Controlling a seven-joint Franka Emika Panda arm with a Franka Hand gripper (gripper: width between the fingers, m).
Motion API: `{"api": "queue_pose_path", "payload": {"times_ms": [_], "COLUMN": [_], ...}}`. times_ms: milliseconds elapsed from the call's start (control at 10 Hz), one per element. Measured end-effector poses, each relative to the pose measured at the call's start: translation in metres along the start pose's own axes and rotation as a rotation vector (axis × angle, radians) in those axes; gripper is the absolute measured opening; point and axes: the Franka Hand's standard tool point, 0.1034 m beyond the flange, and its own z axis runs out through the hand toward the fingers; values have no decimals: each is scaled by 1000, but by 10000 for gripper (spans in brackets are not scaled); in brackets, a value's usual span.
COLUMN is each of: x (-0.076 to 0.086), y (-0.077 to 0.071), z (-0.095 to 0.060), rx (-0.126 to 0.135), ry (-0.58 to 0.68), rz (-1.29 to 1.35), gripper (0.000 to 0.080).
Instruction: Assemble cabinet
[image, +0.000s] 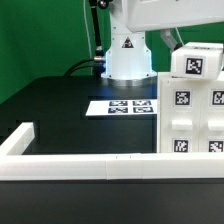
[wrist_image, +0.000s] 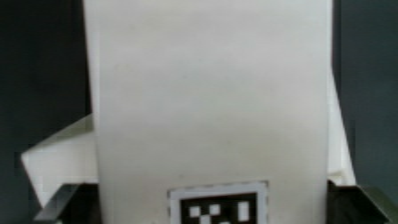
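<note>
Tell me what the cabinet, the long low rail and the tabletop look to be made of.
Cabinet: seems to be white plastic, smooth and matte, with blocky moulded edges and printed black-and-white tags on its faces. Rail: the same plain white, probably plastic too, with an even, unpainted-looking surface. Tabletop: a black matte surface; whether it is cloth, mat or board cannot be told.

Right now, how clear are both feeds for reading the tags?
Exterior view: evenly lit, slightly soft, tags on the cabinet and the marker board readable. Wrist view: blurred, a white panel fills it, with one tag cut off at the frame edge.
</note>
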Motion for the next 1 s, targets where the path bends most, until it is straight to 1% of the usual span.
{"api": "queue_pose_path", "payload": {"times_ms": [100,400,500,600,700,800,900,1000], "x": [1,3,4,2,4,4,3,3], "y": [0,-1,0,1,1,1,-1,-1], "z": [0,-1,-1,-1,-1,0,0,0], "rx": [-2,7,22,40,82,132,132,138], "ry": [5,17,39,64,100,113,105,105], "rz": [33,245,389,512,636,719,777,827], "gripper": [551,551,551,551,551,551,551,551]}}
